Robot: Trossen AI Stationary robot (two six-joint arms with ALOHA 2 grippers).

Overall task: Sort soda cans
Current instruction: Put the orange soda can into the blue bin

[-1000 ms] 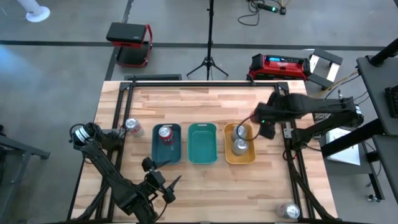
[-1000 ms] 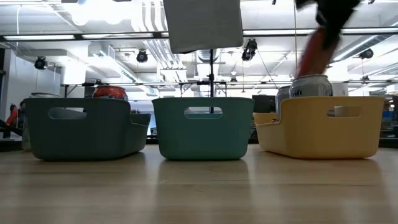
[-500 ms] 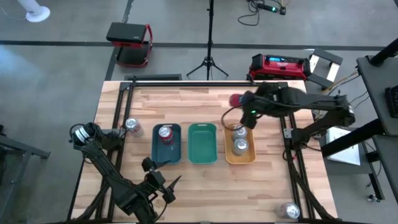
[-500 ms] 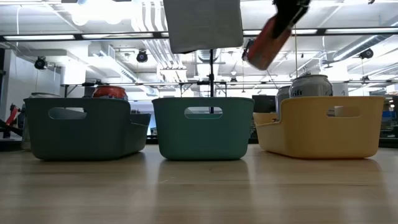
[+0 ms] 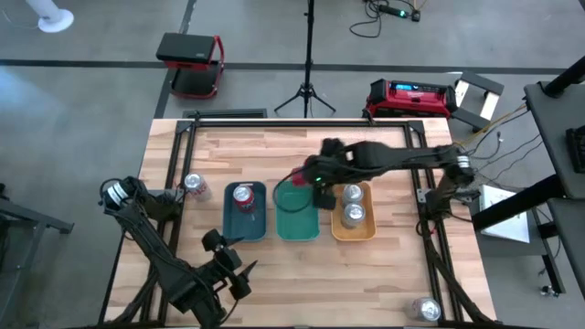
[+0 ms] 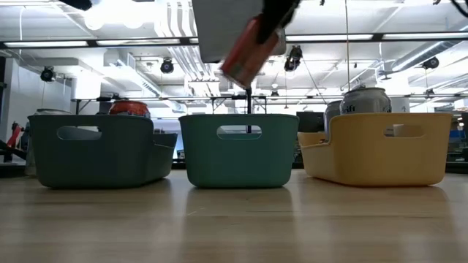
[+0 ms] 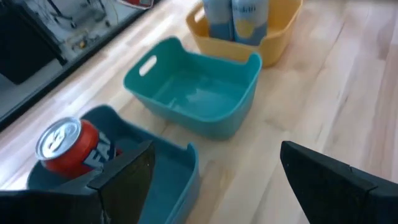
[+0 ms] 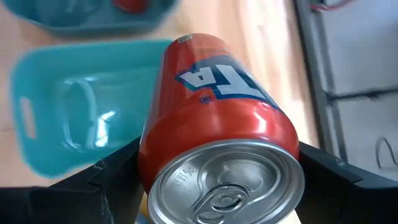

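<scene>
Held can: the red soda can (image 8: 214, 155) is clamped between the fingers of the right gripper (image 5: 303, 176), tilted, in the air above the middle teal tray (image 5: 296, 212).
Change: half a second ago the same can was above the yellow tray (image 5: 368, 226); it is now further toward the left arm's side.
Right arm: stretched low across the table, reaching over the yellow tray.
Left gripper (image 5: 228, 260): waits at the near table edge, well apart, fingers spread with nothing between.
Below the claw: the middle teal tray holds nothing.
Beside: two silver cans (image 5: 353, 205) stand in the yellow tray; a red can (image 7: 74, 149) stands in the dark teal tray (image 5: 260, 228).
Farther: one silver can (image 5: 194, 185) beyond the dark teal tray, one can (image 5: 425, 310) at the table's near corner.
</scene>
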